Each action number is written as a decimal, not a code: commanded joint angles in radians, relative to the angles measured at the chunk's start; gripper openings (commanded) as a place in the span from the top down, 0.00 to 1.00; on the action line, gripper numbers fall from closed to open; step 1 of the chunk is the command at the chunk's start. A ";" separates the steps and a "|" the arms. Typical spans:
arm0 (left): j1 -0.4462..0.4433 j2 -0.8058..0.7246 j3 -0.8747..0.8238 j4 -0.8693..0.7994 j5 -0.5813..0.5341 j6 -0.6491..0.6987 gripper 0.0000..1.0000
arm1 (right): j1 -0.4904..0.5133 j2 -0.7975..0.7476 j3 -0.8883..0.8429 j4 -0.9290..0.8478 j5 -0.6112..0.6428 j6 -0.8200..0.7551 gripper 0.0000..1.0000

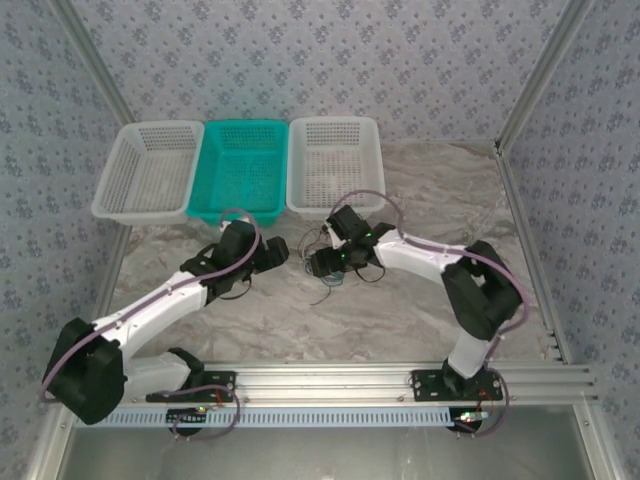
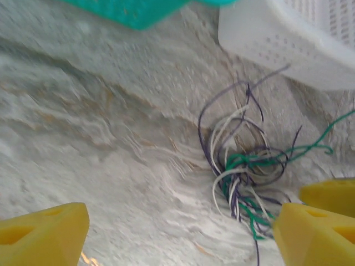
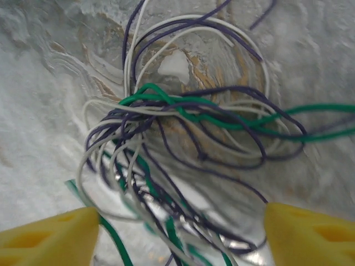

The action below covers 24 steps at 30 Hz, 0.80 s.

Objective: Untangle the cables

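Note:
The cables [image 3: 183,127] lie as one tangled knot of thin green, white and dark purple-grey wires on the marbled table. My right gripper [image 3: 180,238] hovers right over the knot, open, with loose loops running down between its yellow fingers [image 3: 50,238]. My left gripper [image 2: 180,238] is open too, above bare table, with the cables [image 2: 244,166] ahead and against its right finger [image 2: 316,233]. From above, both grippers meet mid-table, left gripper [image 1: 282,252] and right gripper [image 1: 315,265], with the cables [image 1: 332,278] under the right one only.
Three baskets stand in a row at the back: a white basket [image 1: 110,195], a teal basket [image 1: 235,215] and a second white basket [image 1: 330,208]. This last basket's corner [image 2: 299,39] is close behind the knot. A metal frame edges the table.

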 commanded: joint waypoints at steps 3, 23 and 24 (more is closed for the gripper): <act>-0.007 0.061 0.101 -0.039 0.134 -0.073 0.17 | 0.016 0.035 0.015 0.030 0.002 -0.072 0.68; -0.065 0.447 0.344 -0.225 0.175 -0.158 0.34 | -0.003 -0.289 -0.299 -0.038 -0.415 -0.250 1.00; -0.076 0.477 0.363 -0.235 0.166 -0.148 0.35 | -0.001 -0.296 -0.308 -0.039 -0.408 -0.251 0.99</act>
